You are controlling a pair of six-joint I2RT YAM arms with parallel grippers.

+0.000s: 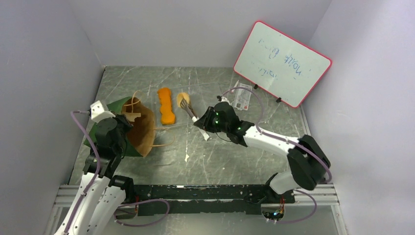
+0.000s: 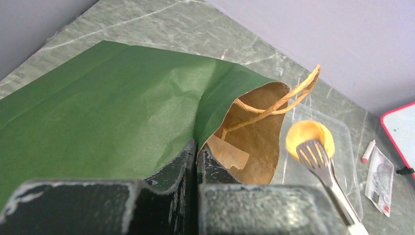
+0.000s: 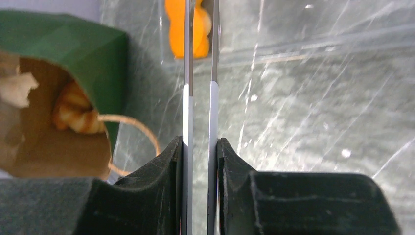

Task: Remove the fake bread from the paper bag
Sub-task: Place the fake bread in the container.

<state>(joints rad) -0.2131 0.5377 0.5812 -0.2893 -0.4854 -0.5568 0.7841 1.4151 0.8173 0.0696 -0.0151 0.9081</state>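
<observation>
The dark green paper bag (image 1: 131,131) lies on its side, its brown mouth facing right. My left gripper (image 1: 128,117) is shut on the bag's mouth edge (image 2: 197,152). Inside the bag, a tan croissant-like piece (image 3: 76,115) shows in the right wrist view. A long orange loaf (image 1: 166,105) and a round yellow bun (image 1: 182,97) lie outside the bag on a clear tray (image 2: 345,142). My right gripper (image 1: 208,122) is shut on metal tongs (image 1: 192,113). The tongs' head (image 2: 313,154) rests at the bun (image 2: 306,133), its arms slightly apart (image 3: 188,98).
A pink-framed whiteboard (image 1: 281,63) leans at the back right, with a printed packet (image 1: 242,95) and a marker in front of it. Grey walls close in the left, back and right. The bag's cord handles (image 1: 164,137) trail onto the table.
</observation>
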